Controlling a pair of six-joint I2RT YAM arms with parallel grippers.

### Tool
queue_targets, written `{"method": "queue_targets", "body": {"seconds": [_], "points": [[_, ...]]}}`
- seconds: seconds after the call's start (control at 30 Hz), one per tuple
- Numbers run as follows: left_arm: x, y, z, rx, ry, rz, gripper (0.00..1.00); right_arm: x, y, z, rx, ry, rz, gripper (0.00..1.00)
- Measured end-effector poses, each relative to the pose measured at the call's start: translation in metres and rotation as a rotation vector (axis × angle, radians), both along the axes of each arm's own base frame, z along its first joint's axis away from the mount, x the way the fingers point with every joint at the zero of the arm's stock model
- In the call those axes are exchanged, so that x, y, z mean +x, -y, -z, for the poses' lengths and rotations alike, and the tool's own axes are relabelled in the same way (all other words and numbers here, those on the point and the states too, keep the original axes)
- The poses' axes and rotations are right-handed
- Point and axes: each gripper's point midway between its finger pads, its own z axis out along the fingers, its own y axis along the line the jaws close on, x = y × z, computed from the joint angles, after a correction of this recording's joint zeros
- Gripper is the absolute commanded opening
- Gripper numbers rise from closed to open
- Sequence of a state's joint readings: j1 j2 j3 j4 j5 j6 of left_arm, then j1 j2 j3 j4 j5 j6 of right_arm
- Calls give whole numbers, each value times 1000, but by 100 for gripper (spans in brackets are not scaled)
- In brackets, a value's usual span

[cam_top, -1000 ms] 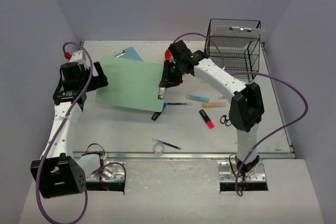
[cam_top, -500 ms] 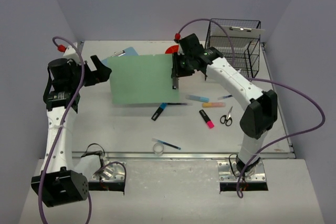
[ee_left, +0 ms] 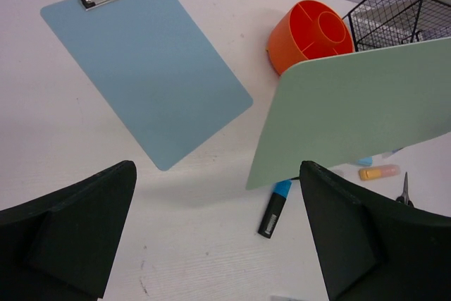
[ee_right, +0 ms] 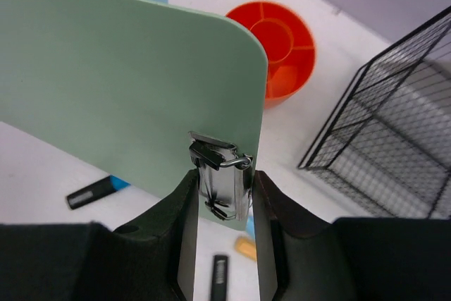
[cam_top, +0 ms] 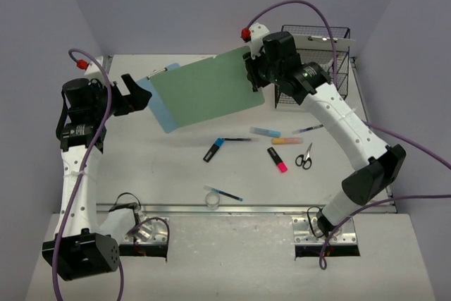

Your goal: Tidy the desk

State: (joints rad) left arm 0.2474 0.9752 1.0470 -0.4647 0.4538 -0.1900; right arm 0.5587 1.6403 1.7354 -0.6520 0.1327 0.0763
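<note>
My right gripper (cam_top: 255, 74) (ee_right: 224, 177) is shut on the metal clip of a green clipboard (cam_top: 204, 93) (ee_right: 127, 82) and holds it tilted in the air over the back of the white desk (cam_top: 169, 167). A blue clipboard (cam_top: 161, 109) (ee_left: 144, 61) lies flat beneath it, partly hidden in the top view. My left gripper (cam_top: 137, 93) (ee_left: 217, 174) hovers wide open at the left, with nothing between its fingers.
A black wire rack (cam_top: 317, 61) (ee_right: 394, 153) stands at the back right, with an orange pen holder (ee_left: 313, 33) (ee_right: 278, 47) beside it. Loose on the desk: a blue-capped marker (cam_top: 213, 150), pink highlighter (cam_top: 277, 160), orange highlighter (cam_top: 287, 140), scissors (cam_top: 304, 156), pen (cam_top: 224, 193) and tape roll (cam_top: 213, 201).
My right arm has lifted the green clipboard off the desk and swung it up and right toward the rack, uncovering the blue clipboard. The left arm rose a little, then stayed still.
</note>
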Motion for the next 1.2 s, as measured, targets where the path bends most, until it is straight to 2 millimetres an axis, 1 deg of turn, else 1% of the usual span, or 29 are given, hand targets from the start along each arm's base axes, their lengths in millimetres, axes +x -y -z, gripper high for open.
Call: {"method": "queue_targets", "body": {"seconds": [0.17,0.3,0.43,0.6,0.73,0.83,0.97,1.1,1.2], "points": [[0,1,1,-4,-4,1,100,2,20,-65,-93,273,-54,0],[-1,1,4,-7,-10,3,100,-6,39,-112,-181,499,-81,0],[0,1,12,-14,-32,4,100,-14,55,-146,-302,676,-107,0],[1,1,20,-23,-55,4,100,-18,70,-176,-493,837,-122,0],[1,1,21,-26,-59,3,100,-17,85,-195,-650,909,-84,0],[1,1,21,-26,-59,3,100,-15,100,-201,-759,928,-42,0],[1,1,21,-25,-59,3,100,-12,123,-196,-898,893,1,0],[1,1,23,-24,-62,3,100,-8,152,-193,-993,833,55,0],[0,1,28,-26,-73,4,100,-5,175,-190,-1056,784,91,0]]}}
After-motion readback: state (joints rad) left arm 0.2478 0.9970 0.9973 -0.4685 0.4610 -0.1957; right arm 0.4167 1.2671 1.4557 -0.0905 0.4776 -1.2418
